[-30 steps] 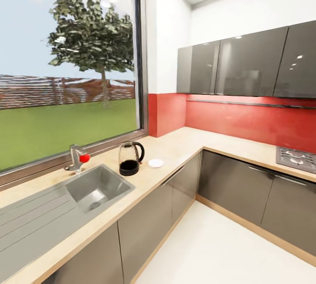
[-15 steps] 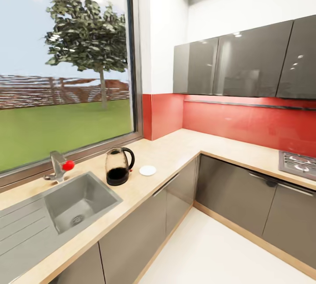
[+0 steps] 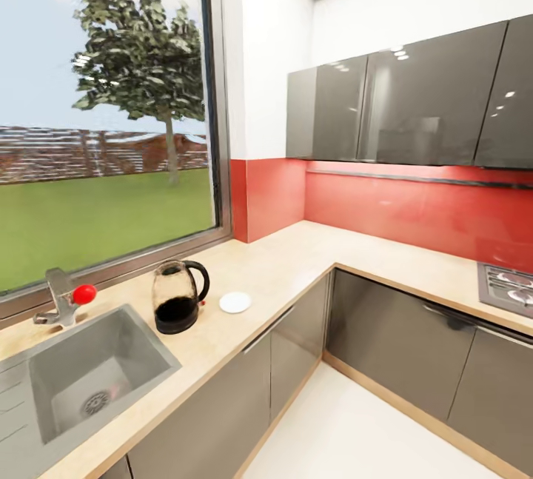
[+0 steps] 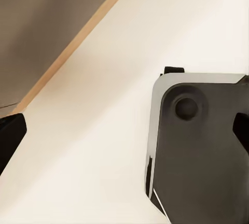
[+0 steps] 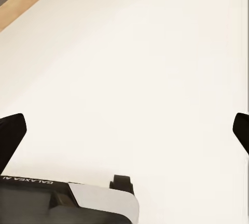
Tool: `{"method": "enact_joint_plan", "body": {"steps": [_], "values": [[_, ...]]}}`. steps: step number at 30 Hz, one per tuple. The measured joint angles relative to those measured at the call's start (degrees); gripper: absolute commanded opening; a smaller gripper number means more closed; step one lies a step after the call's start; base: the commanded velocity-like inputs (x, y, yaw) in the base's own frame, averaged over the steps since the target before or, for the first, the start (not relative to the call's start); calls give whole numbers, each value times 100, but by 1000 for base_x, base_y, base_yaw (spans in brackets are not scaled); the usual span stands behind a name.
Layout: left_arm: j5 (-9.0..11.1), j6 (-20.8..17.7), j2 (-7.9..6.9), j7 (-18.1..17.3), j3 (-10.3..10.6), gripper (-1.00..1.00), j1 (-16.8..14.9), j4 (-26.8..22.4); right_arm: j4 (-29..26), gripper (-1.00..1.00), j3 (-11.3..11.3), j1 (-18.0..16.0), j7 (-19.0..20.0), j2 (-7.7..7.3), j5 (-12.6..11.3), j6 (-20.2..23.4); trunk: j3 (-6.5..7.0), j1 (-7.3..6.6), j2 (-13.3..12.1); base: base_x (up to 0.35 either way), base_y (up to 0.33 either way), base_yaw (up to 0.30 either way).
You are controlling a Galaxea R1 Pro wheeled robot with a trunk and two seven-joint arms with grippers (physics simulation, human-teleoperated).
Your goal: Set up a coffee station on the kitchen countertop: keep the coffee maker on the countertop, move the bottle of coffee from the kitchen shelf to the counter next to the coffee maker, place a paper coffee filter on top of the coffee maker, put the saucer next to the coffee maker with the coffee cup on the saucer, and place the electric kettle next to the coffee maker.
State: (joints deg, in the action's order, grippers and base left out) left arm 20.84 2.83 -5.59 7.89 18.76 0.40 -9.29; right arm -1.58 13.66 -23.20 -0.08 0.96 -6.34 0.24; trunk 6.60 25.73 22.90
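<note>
A glass electric kettle (image 3: 178,297) with a black base and handle stands on the beige countertop (image 3: 296,253), just right of the sink. A small white saucer (image 3: 235,302) lies flat on the counter close to the kettle's right side, not touching it. In the left wrist view my left gripper (image 4: 124,133) hangs open over the pale floor, its dark fingertips (image 4: 10,136) far apart and nothing between them. My right gripper (image 5: 124,133) is open too, above the same floor, with empty fingertips (image 5: 11,135).
A steel sink (image 3: 81,379) and a faucet with a red knob (image 3: 70,295) sit under the big window. Grey base cabinets (image 3: 296,353) line the L-shaped counter, with wall cabinets (image 3: 400,105) above. A hob (image 3: 511,286) is at the right. My dark base (image 4: 202,146) is over the white floor.
The whole head picture has shifted left and down, so the camera has moved. Kettle and saucer keep their places on the counter.
</note>
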Motion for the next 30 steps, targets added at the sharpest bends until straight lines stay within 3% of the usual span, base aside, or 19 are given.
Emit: {"method": "enact_joint_plan", "body": {"steps": [15,30], "values": [[0,0,0,-1,-1,100,0,0,0,100,-4,0,0,1,0,0,0,0,0,305,-158,8],[0,0,2,-2,8,100,0,0,1,100,0,0,0,9,0,0,0,2,0,242,-237,250]]}}
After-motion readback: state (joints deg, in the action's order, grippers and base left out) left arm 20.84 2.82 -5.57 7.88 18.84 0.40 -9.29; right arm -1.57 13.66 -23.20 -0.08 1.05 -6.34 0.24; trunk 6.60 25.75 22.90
